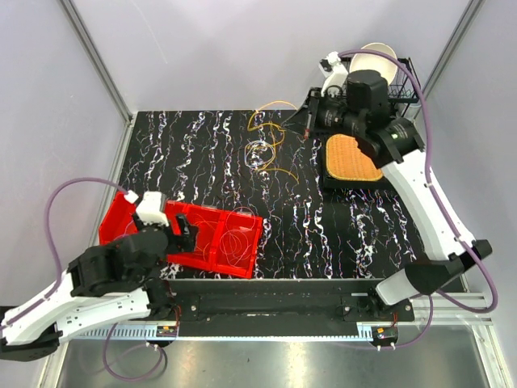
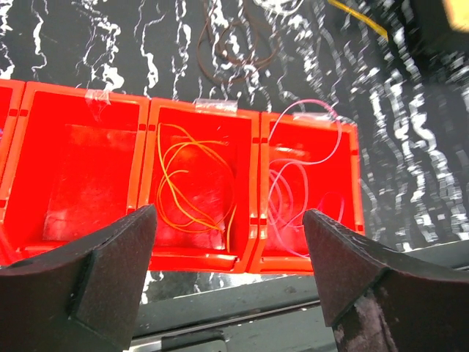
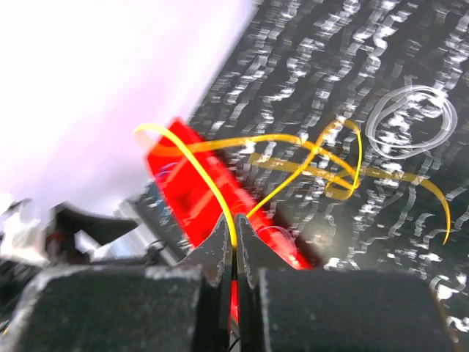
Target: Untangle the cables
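Note:
Loose cables lie at the far middle of the table: a yellow cable (image 1: 271, 113) and white loops (image 1: 260, 152) just in front of it. My right gripper (image 1: 310, 121) holds the yellow cable partway along. In the right wrist view the right gripper (image 3: 234, 236) is shut on the yellow cable (image 3: 308, 154), which rises off the table beside the white loop (image 3: 410, 121). My left gripper (image 2: 231, 257) hangs open over the near edge of the red bins (image 2: 253, 220). The middle bin holds an orange cable (image 2: 194, 183), the right bin a pink cable (image 2: 300, 183).
The red bins (image 1: 242, 263) stand at the near left of the table. A woven mat on a black tray (image 1: 353, 158) lies under the right arm. Behind it is a wire rack with a white bowl (image 1: 373, 61).

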